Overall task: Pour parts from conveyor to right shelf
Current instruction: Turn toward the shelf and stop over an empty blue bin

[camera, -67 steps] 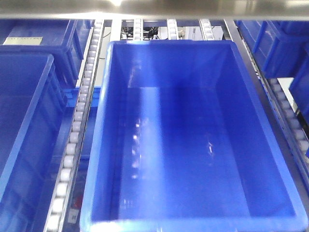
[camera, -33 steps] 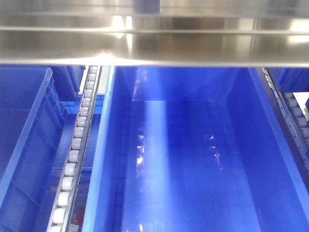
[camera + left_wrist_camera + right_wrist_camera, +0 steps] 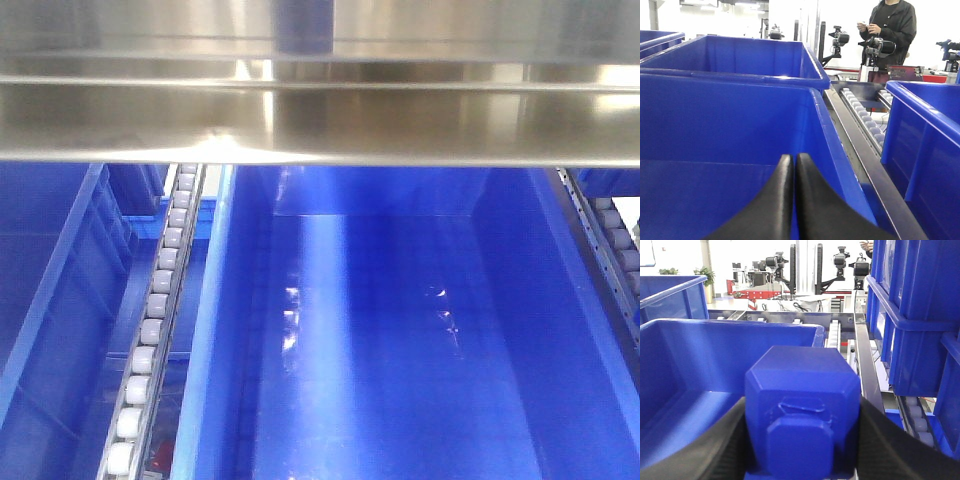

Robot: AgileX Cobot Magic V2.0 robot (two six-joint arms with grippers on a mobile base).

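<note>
Front view: only the right shelf (image 3: 320,110) shows. Its steel beam crosses the top, with a large blue tub (image 3: 400,350) open below it. Rails of white rollers (image 3: 150,340) run on both sides, and a second tub (image 3: 50,300) sits at the left. Neither of my grippers appears here.

Left wrist view: my left gripper (image 3: 792,160) has its black fingers pressed together with nothing between them, low over a blue tub's interior (image 3: 715,130). Another tub (image 3: 740,55) stands beyond it. A roller rail (image 3: 865,120) runs to the right, and a person in black (image 3: 890,25) stands far off.

Right wrist view: this is the only view that shows the part. The blue block (image 3: 802,385) is bright and glossy, roughly cubic with bevelled corners. A raised stud sits on the face toward the camera.

My right gripper (image 3: 801,407) is clamped on it, with one black finger (image 3: 705,450) against each side and the block filling the gap. The open inside of a tub (image 3: 690,365) lies behind and to the left of the block. Stacked tubs (image 3: 920,315) are at the right. I cannot tell how high the block is above the tub floor.
</note>
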